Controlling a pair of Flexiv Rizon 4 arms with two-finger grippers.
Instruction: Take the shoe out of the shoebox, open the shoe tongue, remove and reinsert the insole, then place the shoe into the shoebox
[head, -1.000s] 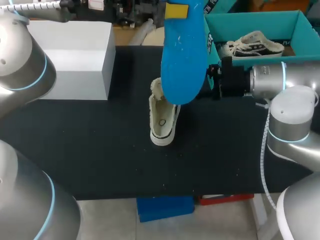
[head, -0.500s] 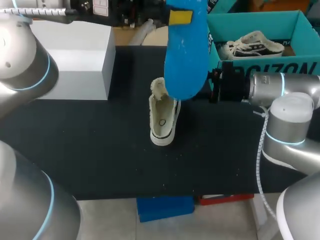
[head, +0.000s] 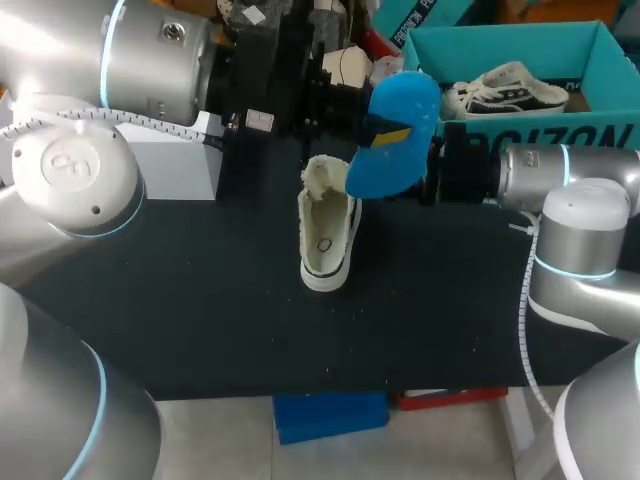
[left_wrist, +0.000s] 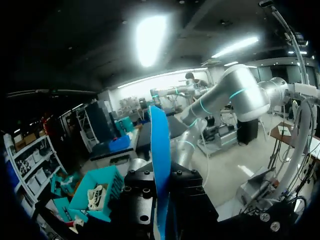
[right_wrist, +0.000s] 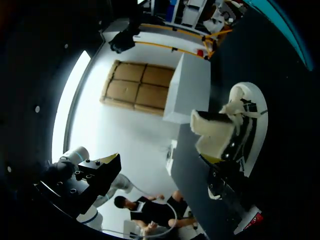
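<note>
Blue insole (head: 405, 100) being pinched by left gripper (left_wrist: 162, 200) above shoe (head: 325, 235), far centre; right gripper (right_wrist: 159, 161) jaws spread.

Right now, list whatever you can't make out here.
- Shoe far end: head view, covered by the tongue and insole.
- Second shoe in the shoebox: head view, too small for detail.
</note>
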